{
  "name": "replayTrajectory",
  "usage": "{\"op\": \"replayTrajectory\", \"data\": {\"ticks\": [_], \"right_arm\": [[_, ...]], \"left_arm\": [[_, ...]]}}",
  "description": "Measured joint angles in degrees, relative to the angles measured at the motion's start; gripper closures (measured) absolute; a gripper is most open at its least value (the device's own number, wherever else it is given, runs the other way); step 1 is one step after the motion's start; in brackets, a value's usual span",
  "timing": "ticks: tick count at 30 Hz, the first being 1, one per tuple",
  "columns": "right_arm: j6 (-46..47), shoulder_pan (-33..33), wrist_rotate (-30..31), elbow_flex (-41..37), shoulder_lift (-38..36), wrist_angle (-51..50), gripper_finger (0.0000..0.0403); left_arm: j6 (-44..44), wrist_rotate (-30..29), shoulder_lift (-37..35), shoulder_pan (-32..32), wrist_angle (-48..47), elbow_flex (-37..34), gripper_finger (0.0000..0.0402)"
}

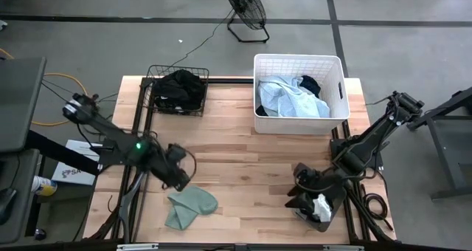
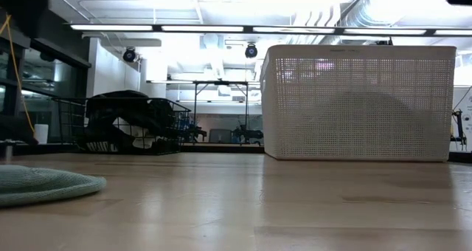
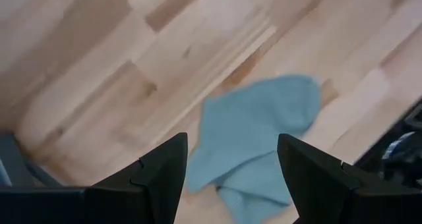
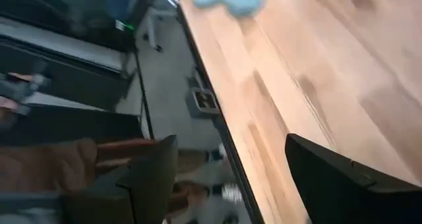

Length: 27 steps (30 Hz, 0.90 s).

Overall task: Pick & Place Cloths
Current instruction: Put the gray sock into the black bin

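Cloth point(image 1: 192, 204), sage green, lay crumpled on the near left of the table point(image 1: 243, 170), just below the left gripper point(image 1: 179, 176), whose jaws stood apart and empty. A straight descent onto the thickest fold looked best.

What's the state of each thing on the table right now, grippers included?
Sage green cloth: crumpled flat on the wooden table, ungripped.
White plastic laundry basket: upright, holding pale blue and dark cloths.
Black wire basket: upright, holding black cloths.
Left gripper: open, empty, above the green cloth.
Right gripper: open, empty, near the table's front edge.
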Motion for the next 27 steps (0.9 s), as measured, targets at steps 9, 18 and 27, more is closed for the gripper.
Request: {"op": "replayTrajectory", "data": {"ticks": [9, 18, 27], "right_arm": [[-13.3, 0.0, 5.4, 0.0, 0.0, 8.3, 0.0131], [-16.4, 0.6, 5.6, 0.0, 0.0, 8.3, 0.0131], [-16.6, 1.8, 5.6, 0.0, 0.0, 7.6, 0.0131]], "left_arm": [[-2.5, 4.8, 11.2, -6.5, 0.8, 0.0, 0.0172], [4.7, 10.1, 18.6, -7.8, 8.5, 0.0, 0.0172], [8.0, 10.6, 21.9, -7.6, 9.2, -0.1, 0.0159]]}}
